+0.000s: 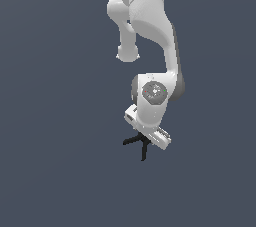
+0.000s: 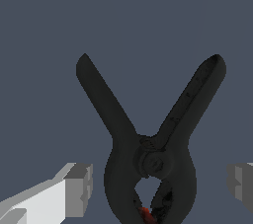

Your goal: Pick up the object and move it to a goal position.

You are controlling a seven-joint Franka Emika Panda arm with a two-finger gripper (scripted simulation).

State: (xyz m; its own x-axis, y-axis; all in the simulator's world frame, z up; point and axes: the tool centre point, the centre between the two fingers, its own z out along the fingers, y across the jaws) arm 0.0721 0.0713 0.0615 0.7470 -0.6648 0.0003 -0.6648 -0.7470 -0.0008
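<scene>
Fingers: two grey pads [image 2: 79, 188] sit closest to the wrist camera, one on each side of the clamp, each with a clear gap to it.
Gripper: the gripper [image 2: 159, 188] is spread wide and holds nothing; its opening is broader than the clamp's body.
Clamp: the black clamp [image 2: 148, 154] lies flat on the grey floor [image 1: 55, 121], directly beneath the gripper, with its pivot midway between the pads.
Handles: two thin arms splay away from the pivot in a V; a small red tip [image 2: 146, 214] shows at the jaw end.
Handling: probably light and stiff, with smooth, rounded sides that could slip or twist under the pads.
Grip spot: the thick body around the pivot looks best; the handles are narrow and angled, and would likely swing.
Wrist view: shows the gaps, the pivot and the red tip, none legible from outside.
Exterior view: shows the arm's [image 1: 150, 26] reach and the gripper low over the clamp, whose handles poke out below; the pads are hidden, and no goal marker is visible.
</scene>
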